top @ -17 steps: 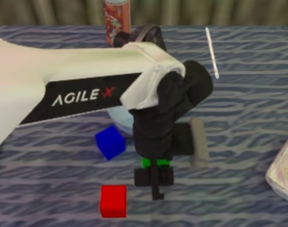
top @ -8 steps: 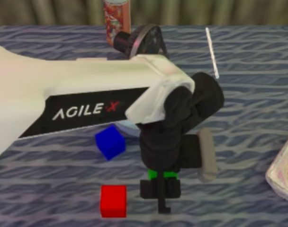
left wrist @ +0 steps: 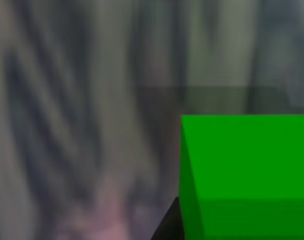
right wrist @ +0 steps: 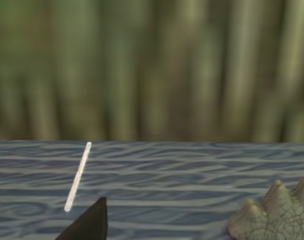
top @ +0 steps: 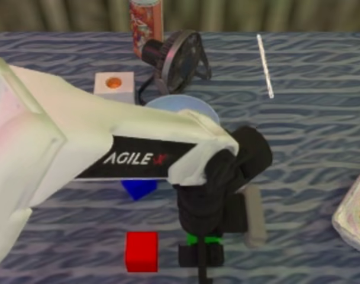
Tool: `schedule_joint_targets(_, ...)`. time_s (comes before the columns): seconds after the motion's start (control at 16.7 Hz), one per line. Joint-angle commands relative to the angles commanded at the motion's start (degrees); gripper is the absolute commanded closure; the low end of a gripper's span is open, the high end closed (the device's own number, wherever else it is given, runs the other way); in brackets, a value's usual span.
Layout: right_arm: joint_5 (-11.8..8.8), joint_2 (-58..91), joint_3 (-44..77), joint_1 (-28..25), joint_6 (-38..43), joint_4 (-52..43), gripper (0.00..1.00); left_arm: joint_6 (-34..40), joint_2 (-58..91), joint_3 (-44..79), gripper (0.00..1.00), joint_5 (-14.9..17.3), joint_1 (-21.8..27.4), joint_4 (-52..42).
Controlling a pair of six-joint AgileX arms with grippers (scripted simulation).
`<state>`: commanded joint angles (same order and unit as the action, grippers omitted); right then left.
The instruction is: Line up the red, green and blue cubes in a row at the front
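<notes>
1. While the left gripper (top: 201, 251) grips the green cube (top: 201, 239) near the table's front edge, the red cube (top: 141, 251) sits just left.
2. The blue cube (top: 138, 189) lies behind, partly under the arm.
3. Right gripper's fingers: cannot tell.

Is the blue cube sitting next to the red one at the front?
No. In the top view the blue cube lies farther back, half hidden under the left arm, apart from the red cube near the front edge.
</notes>
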<state>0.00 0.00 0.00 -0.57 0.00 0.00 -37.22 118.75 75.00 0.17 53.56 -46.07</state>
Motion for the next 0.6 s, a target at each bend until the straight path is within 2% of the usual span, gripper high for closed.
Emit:
schedule_joint_targets(0.18,0.00,0.00,0.00,0.00,0.00,0.00,0.00,0.00,0.03,-0.03,1.00,0.00,0.00,0.05)
schedule_joint_targets(0.6,0.00,0.00,0.00,0.00,0.00,0.00,0.00,0.00,0.03,-0.03,0.47,0.00,0.00,0.05)
